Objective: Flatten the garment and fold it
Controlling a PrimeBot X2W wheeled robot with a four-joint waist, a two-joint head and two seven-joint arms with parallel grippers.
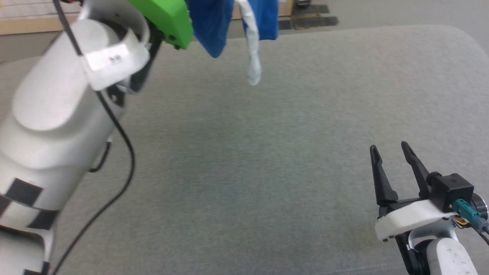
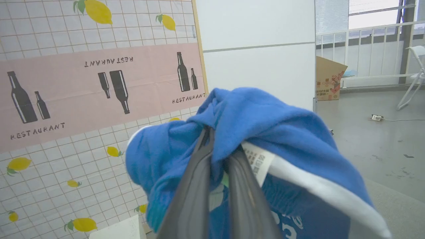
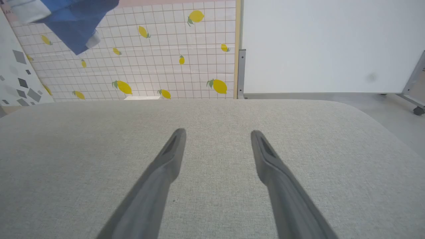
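The garment (image 1: 214,26), bright blue shorts with white trim, hangs in the air at the top of the head view, above the far part of the grey cushioned surface (image 1: 244,160). My left gripper (image 2: 215,146) is shut on the garment (image 2: 265,126), its two fingers pinching bunched blue fabric beside a small white label (image 2: 257,161). In the head view my raised left arm (image 1: 57,126) fills the left side. My right gripper (image 1: 391,151) rests open at the lower right, low over the surface, nothing between its fingers (image 3: 172,149). A blue corner of the garment (image 3: 76,20) hangs at the right wrist view's top left.
The grey surface (image 3: 212,186) stretches wide beneath both arms, its rounded far edge near a wall with lemon-print tile paper (image 3: 149,59) and a white board (image 3: 325,46). A cardboard box (image 2: 328,79) and a folding chair (image 2: 413,73) stand on the floor beyond.
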